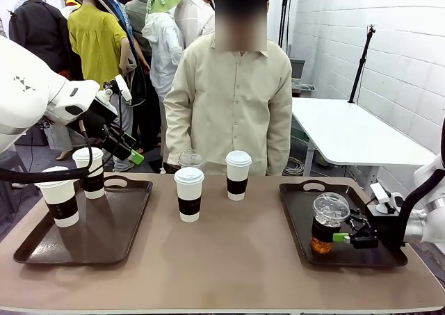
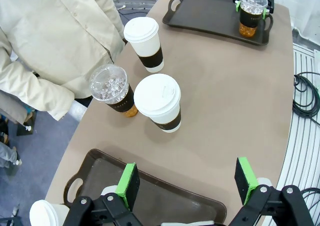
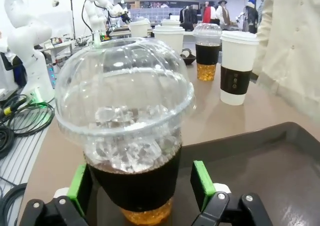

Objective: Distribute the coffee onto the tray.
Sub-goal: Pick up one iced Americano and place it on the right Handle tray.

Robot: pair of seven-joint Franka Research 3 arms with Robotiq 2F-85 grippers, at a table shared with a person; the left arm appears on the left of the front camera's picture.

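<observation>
1. Front view: I see the left gripper raised above the far edge of the left tray. Two white cups stand on that tray's left half. Two more white cups and an iced cup stand mid-tabletop towards the far edge, in front of the person. The right gripper straddles a second iced cup by the near left corner of the right tray.
2. Left wrist view: the left gripper is spread wide with nothing between its pads.
3. Right wrist view: the right gripper is spread. Its pads flank the upright second iced cup, and a gap shows at one pad.
</observation>
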